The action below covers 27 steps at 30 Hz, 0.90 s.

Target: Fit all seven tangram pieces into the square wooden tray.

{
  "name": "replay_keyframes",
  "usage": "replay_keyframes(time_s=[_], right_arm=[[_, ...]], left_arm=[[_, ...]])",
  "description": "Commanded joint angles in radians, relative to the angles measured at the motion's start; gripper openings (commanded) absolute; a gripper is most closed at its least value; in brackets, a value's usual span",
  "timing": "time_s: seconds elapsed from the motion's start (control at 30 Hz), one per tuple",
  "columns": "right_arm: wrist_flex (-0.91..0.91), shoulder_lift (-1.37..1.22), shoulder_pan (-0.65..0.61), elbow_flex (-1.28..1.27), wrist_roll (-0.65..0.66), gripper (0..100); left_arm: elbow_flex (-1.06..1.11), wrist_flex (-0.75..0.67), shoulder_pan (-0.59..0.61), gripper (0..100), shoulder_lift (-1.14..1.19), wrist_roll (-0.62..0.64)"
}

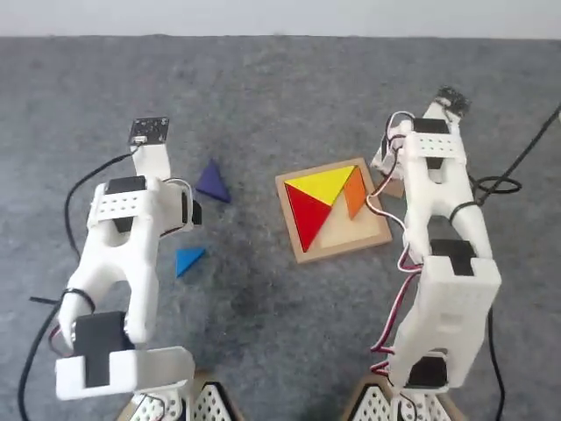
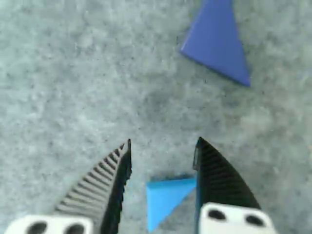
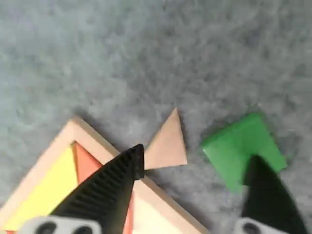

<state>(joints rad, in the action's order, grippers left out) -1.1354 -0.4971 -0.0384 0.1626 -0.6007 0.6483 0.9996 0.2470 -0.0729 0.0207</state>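
Note:
The square wooden tray (image 1: 379, 235) lies mid-table and holds a yellow triangle (image 1: 323, 183), a red triangle (image 1: 307, 215) and an orange piece (image 1: 354, 191). My left gripper (image 2: 164, 141) is open above the carpet, with a light blue triangle (image 2: 165, 199) lying between its fingers near their base. A dark blue triangle (image 2: 217, 41) lies farther out. My right gripper (image 3: 195, 156) is open just past a corner of the tray (image 3: 73, 129). A tan triangle (image 3: 168, 144) lies by one finger and a green square (image 3: 241, 146) by the other.
Grey carpet covers the table. In the high view the dark blue triangle (image 1: 212, 181) and light blue triangle (image 1: 188, 260) lie left of the tray, beside the left arm (image 1: 131, 228). The right arm (image 1: 438, 202) stands along the tray's right side. Cables trail by both arms.

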Motion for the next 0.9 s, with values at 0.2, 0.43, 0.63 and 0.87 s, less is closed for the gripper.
replay_keyframes(time_s=[0.2, 0.43, 0.63, 0.87], right_arm=[[0.005, -0.074, -0.025, 0.054, -0.02, 25.2], [0.004, -0.093, -0.039, 0.077, -0.02, 15.1], [0.024, -0.094, -0.027, 0.081, 0.011, 15.1], [0.025, -0.124, 0.133, 0.097, 0.143, 15.1]], left_arm=[[-0.004, -0.014, 0.003, 21, -0.061, 0.005], [-0.002, -0.014, 0.003, 21, -0.061, 0.005], [-0.002, -0.014, 0.003, 21, -0.061, 0.005], [-0.002, -0.012, 0.003, 21, -0.061, 0.005]])
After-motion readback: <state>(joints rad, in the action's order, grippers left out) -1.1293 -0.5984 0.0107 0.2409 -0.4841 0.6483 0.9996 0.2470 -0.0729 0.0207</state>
